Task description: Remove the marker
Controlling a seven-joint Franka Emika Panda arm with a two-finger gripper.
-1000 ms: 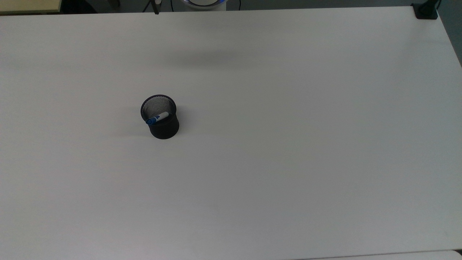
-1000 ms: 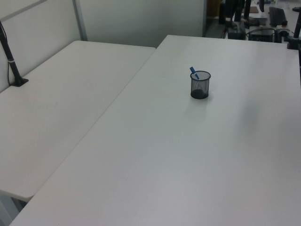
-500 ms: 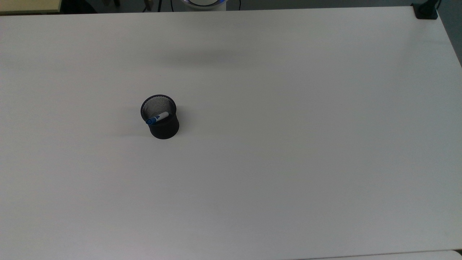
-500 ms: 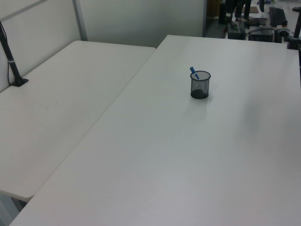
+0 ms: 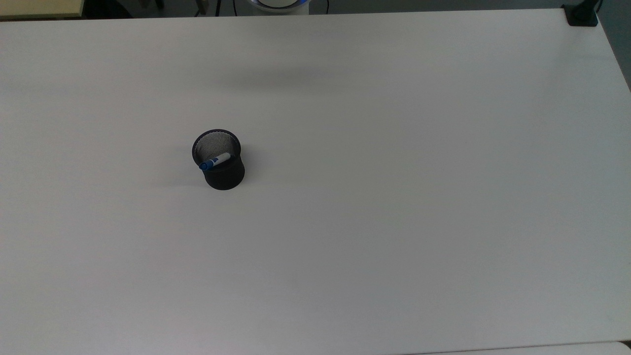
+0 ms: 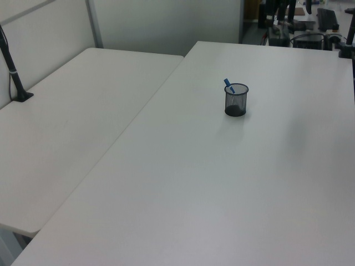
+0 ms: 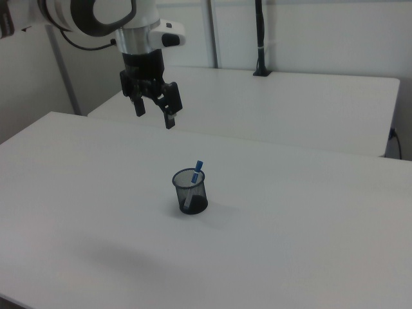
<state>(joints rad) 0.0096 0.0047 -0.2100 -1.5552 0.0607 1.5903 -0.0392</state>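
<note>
The marker (image 5: 214, 161) (image 6: 229, 86) (image 7: 196, 172) has a white barrel and a blue cap. It stands tilted in a black mesh cup (image 5: 220, 162) (image 6: 236, 101) (image 7: 190, 192), with the capped end leaning over the rim. The cup stands upright on the white table (image 5: 394, 197). In the right view my gripper (image 7: 154, 119) hangs open in the air, well above the table and to the upper left of the cup, holding nothing.
A second white table (image 6: 66, 127) (image 7: 290, 103) adjoins the first along a seam. A black post on a clamp (image 6: 14, 77) (image 7: 259, 38) stands at its far edge. Another black clamp base (image 5: 581, 15) sits on the top view's upper right corner.
</note>
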